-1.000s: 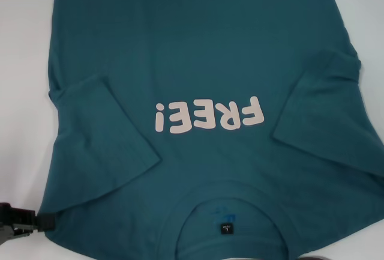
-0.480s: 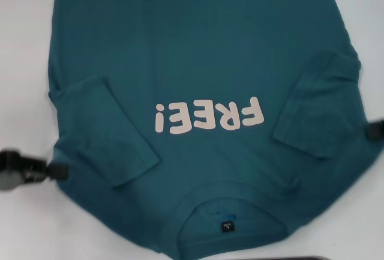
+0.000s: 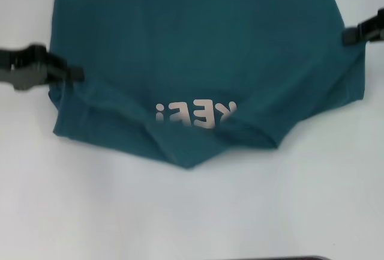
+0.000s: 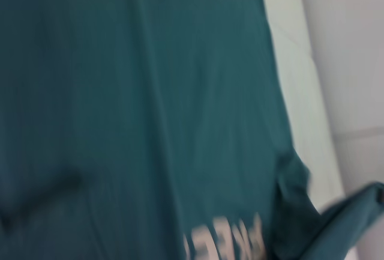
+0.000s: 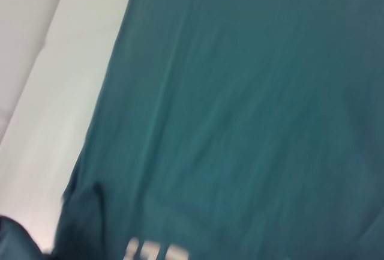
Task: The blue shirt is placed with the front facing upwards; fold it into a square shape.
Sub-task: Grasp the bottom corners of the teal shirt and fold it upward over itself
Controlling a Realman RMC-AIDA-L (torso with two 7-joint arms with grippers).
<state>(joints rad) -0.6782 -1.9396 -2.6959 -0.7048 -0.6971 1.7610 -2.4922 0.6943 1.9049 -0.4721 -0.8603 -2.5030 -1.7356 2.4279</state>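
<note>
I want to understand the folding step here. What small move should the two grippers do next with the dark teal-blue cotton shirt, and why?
Probably carry the lifted collar end a little farther away from the robot, then lower it. The left gripper and right gripper hold the dark teal-blue cotton shirt at its two side edges, and the fold sags to a point, half covering the pale lettering, so it is not yet flat.

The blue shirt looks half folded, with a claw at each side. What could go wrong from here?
Both grippers hold the blue shirt by its side edges, the left gripper and the right gripper.

1. The right one sits farther from the robot than the left, so the fold may land crooked.
2. The folded part sags to a point in the middle, partly covering the white lettering; it could bunch into creases.
3. If either edge slips free, that side would likely drop back.
</note>
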